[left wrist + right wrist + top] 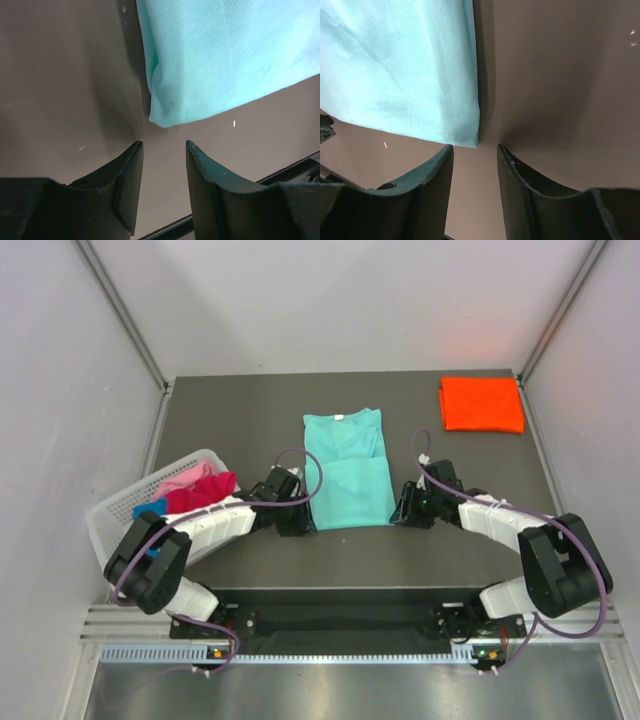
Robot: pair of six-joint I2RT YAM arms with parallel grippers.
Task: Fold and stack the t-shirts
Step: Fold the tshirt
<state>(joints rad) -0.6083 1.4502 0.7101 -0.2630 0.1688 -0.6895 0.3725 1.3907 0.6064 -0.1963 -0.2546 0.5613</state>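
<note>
Teal t-shirt lay part-folded at tabletop centre, nothing gripping it.
Left fingers and right fingers stood parted, empty, just beside its near corners; orange t-shirt folded far right; basket held what looked like shirts.

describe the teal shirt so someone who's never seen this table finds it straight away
On the dark table, look at the very middle. The teal t-shirt lies flat there, folded narrow, between the left gripper and right gripper. Its neighbours differ: the orange t-shirt sits in the far right corner, the white basket at the left edge.
</note>
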